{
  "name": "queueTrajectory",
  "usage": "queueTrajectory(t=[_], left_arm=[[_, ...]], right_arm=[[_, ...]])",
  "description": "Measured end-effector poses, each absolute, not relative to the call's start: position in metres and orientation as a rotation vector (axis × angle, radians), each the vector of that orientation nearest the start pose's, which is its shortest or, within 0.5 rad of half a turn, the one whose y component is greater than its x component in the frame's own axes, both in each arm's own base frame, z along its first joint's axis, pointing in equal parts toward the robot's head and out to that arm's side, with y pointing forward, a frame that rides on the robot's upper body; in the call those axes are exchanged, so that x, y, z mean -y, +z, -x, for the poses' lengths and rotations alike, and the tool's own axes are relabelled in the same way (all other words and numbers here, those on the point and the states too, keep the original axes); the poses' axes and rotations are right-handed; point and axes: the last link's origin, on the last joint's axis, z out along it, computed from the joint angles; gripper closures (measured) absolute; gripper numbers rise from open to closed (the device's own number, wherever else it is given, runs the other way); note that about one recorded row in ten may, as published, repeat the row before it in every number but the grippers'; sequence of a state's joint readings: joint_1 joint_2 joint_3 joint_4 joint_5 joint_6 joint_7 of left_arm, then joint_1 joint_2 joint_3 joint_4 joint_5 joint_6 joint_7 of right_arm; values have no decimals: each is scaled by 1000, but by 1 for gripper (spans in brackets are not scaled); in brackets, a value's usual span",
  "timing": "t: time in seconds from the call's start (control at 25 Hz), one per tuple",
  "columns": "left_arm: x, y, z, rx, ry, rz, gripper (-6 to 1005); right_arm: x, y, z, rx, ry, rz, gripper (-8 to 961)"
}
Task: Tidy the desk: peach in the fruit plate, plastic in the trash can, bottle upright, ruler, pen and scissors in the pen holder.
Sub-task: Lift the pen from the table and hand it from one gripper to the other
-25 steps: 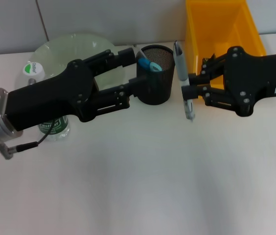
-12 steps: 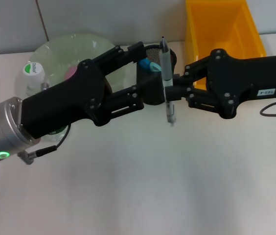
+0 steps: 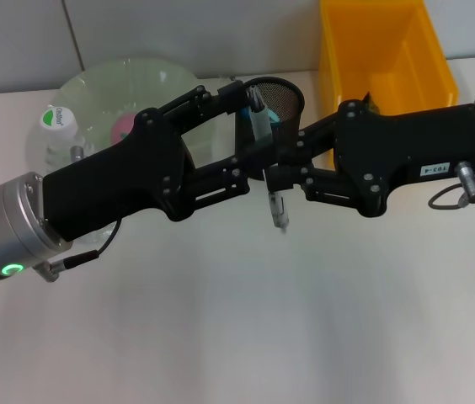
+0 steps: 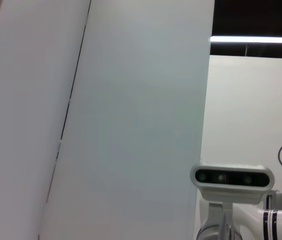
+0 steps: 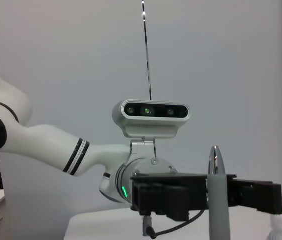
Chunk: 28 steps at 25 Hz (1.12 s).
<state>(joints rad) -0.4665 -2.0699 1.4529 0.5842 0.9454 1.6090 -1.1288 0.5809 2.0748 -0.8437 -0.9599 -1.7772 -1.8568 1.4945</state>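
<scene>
My right gripper (image 3: 273, 174) is shut on a grey pen (image 3: 279, 212) and holds it nearly upright above the table, just in front of the black mesh pen holder (image 3: 281, 94). My left gripper (image 3: 250, 130) is open, with one finger on each side of the pen's upper part. In the right wrist view the pen (image 5: 216, 200) stands between the left gripper's black fingers (image 5: 171, 197). A pink peach (image 3: 122, 128) lies in the clear green fruit plate (image 3: 128, 80). The bottle (image 3: 53, 122) stands upright at the plate's left. Ruler, scissors and plastic are hidden or out of view.
The yellow trash can (image 3: 381, 50) stands at the back right, close behind the right arm. Both arms cross the middle of the white table (image 3: 221, 320). The left wrist view shows walls and the right arm with its wrist camera.
My right gripper has carried the pen leftward and a little nearer, from beside the trash can to in front of the pen holder. My left gripper has barely moved; its fingers now flank the pen.
</scene>
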Motion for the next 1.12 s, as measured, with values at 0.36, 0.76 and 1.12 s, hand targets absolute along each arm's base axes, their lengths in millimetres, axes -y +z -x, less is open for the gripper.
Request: queueTrajectory(t=[0.36,0.76,1.12], left_arm=[[-303,-29,171,250,-1460,2654,244],[-304,-28,172,243,-1450,2646,339],[-307,-31,172,252,-1423,2649,493]], right_arm=[[-331,41,-168,-138,875,2976,833],[-332,40,-169,-143,838,2987,833],[-333,41,-168,-129,819,2995,832]])
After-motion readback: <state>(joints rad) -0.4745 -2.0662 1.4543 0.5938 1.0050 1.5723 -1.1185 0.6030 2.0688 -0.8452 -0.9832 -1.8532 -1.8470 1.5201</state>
